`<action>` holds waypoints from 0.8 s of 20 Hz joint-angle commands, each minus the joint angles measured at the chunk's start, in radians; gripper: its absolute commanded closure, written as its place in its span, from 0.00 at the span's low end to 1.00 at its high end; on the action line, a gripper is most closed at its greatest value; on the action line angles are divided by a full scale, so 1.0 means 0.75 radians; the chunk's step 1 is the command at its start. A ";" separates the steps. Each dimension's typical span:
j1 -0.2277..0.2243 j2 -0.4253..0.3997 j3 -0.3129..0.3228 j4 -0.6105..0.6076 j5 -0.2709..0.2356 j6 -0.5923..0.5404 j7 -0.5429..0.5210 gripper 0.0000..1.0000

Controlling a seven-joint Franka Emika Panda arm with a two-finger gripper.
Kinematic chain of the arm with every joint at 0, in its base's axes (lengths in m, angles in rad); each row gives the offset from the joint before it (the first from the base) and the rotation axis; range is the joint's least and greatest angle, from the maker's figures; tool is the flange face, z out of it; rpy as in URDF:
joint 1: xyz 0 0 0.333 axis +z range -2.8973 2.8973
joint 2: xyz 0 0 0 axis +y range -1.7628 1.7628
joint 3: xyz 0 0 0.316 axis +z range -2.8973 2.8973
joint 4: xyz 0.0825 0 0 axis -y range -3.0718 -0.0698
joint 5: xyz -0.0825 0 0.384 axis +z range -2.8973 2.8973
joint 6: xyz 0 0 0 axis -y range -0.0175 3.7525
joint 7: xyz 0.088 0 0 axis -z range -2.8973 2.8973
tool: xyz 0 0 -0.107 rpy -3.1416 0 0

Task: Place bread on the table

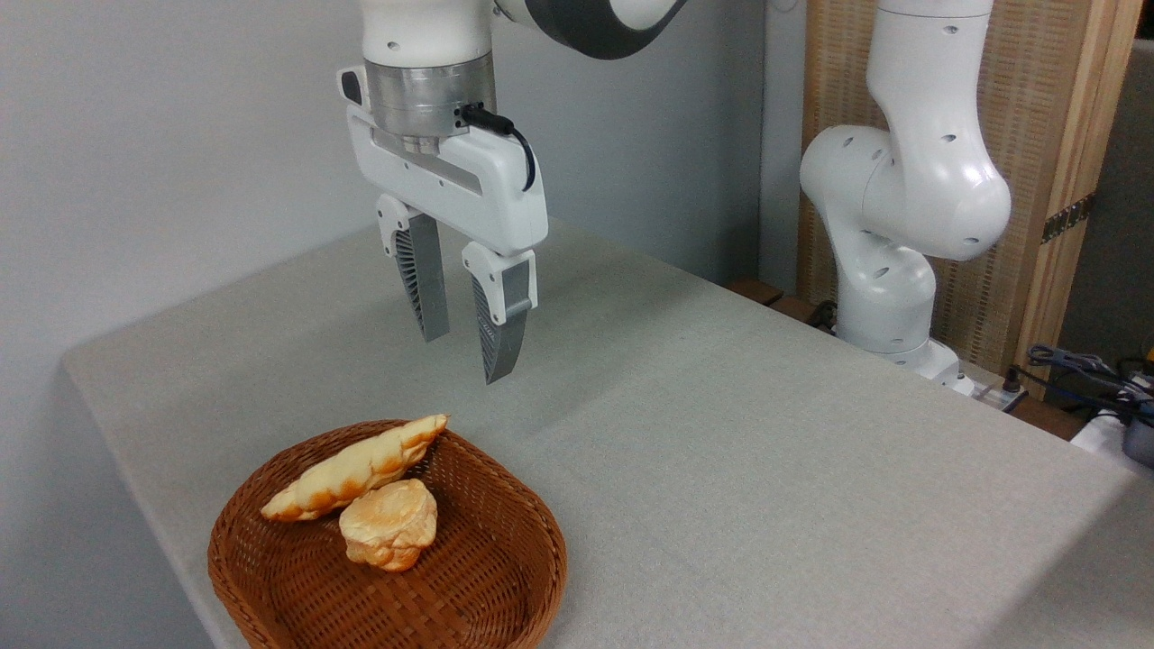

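This looks like a robotics lab: a white jointed robot arm (902, 189) stands bolted beside a large table draped in grey-beige woven cloth (721, 433), plain grey walls (162, 135) behind, and loose blue-grey cables (1082, 370) trail at the right edge.

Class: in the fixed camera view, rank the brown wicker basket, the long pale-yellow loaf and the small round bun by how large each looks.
1. Brown wicker basket, clearly largest.
2. Long pale-yellow loaf with toasted ends.
3. Small round knobbly bun, shortest.

All three sit together, so nearness barely skews this.
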 commanded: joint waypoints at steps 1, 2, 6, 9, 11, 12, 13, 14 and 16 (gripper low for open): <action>0.011 0.007 -0.011 0.024 -0.016 -0.017 -0.010 0.00; 0.013 0.007 -0.011 0.024 -0.016 -0.017 -0.010 0.00; 0.013 0.011 -0.009 0.024 -0.014 -0.017 -0.010 0.00; 0.013 0.011 -0.009 0.024 -0.012 0.003 -0.010 0.00; 0.013 0.011 -0.005 0.022 -0.012 0.060 -0.010 0.00; 0.013 0.011 -0.003 0.022 -0.012 0.089 -0.008 0.00; 0.015 0.013 -0.001 0.016 -0.012 0.121 -0.008 0.00; 0.015 0.019 -0.001 0.013 -0.009 0.140 -0.006 0.00; 0.017 0.050 -0.001 0.003 -0.011 0.211 0.000 0.00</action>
